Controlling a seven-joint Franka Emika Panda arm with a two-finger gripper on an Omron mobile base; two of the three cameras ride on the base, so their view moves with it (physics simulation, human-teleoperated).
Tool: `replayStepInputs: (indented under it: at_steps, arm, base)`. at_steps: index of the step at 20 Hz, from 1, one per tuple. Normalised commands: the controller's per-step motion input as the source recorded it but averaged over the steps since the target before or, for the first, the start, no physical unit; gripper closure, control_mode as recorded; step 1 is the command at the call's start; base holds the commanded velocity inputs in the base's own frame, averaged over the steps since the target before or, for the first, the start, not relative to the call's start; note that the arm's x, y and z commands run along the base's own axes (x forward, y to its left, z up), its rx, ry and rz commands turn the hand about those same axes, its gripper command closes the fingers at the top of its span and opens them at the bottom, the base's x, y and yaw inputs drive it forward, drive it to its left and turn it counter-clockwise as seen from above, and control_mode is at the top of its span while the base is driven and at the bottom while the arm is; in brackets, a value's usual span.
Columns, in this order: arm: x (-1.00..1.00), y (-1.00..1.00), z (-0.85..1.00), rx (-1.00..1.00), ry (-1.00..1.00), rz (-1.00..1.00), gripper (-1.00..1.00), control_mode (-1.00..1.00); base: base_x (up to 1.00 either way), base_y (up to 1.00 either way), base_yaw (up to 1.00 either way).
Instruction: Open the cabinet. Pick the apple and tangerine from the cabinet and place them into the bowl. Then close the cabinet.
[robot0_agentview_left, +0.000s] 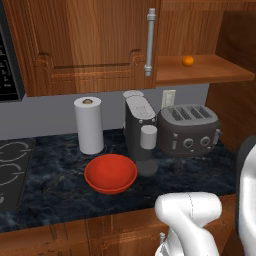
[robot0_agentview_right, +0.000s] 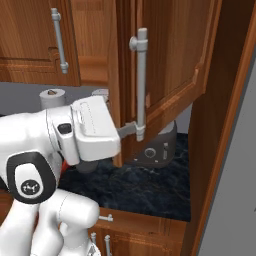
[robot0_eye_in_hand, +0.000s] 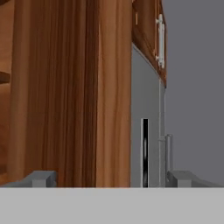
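We observe even, diffuse rendered lighting with no visible source; the glossy shallow red bowl (robot0_agentview_left: 110, 173) carries a soft highlight on its rim, and the dark marbled stone counter (robot0_agentview_left: 55, 175) shows only faint shadow beneath the objects on it. The reddish-brown panelled wooden cabinet (robot0_agentview_left: 90, 40) is moderately bright in both base views, with no glare on its silver bar handle (robot0_agentview_left: 149, 42). In the hand view we note soft, low-resolution edges and a darker band down the wood grain.

Two base views, shared cabinet (robot0_agentview_left: 90, 45)
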Motion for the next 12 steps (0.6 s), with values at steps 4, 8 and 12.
replayStepInputs:
  at_steps: [4, 8, 12]
  arm:
    - [0.07, -0.57, -0.01, 0.01, -0.07, 0.0, -1.0, -1.0]
    - [-0.06, 0.03, 0.0, -0.03, -0.11, 0.0, -1.0, -1.0]
    - [-0.23, 0.93, -0.09, -0.22, -0.19, 0.0, -1.0, -1.0]
  base:
    - [0.0, 0.0, 0.0]
    - [0.0, 0.0, 0.0]
    - [0.0, 0.0, 0.0]
